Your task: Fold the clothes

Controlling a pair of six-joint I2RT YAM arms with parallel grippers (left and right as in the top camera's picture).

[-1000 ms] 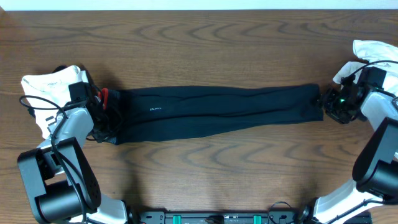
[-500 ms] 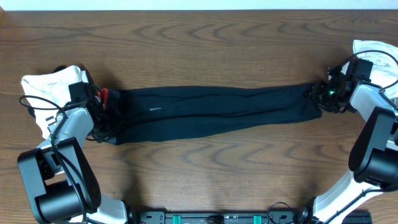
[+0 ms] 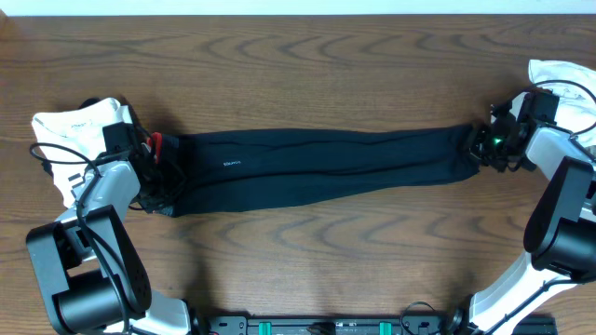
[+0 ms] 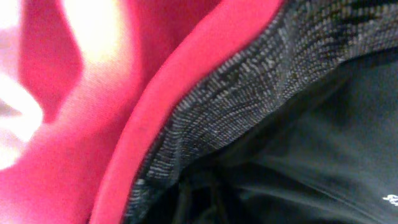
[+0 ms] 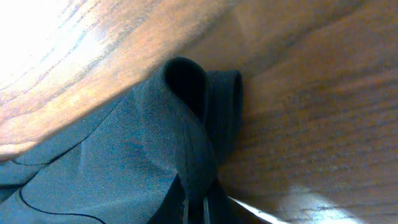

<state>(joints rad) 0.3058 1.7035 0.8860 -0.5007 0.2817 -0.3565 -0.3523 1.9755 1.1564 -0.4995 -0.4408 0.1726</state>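
The clothes point(image 3: 317, 163), long black trousers, lie stretched flat across the table from left to right. Their grey-and-red waistband point(image 4: 205, 112) fills the left wrist view at very close range. My left gripper point(image 3: 158, 177) sits on that waistband end; its fingers are hidden by fabric, so I cannot tell whether it is open or shut. At the leg end, my right gripper point(image 3: 482, 149) is shut on the clothes. In the right wrist view a raised fold of the hem point(image 5: 186, 93) runs down into the right gripper point(image 5: 194, 213), pinched between its fingertips.
A white garment point(image 3: 70, 126) lies bunched under the left arm at the table's left side. Another white garment point(image 3: 563, 79) lies at the right edge behind the right arm. Bare wooden tabletop point(image 3: 307, 65) stretches behind and in front of the trousers.
My right gripper has moved left onto the leg hems and shut on the fabric. The left arm and the trousers have stayed where they were.
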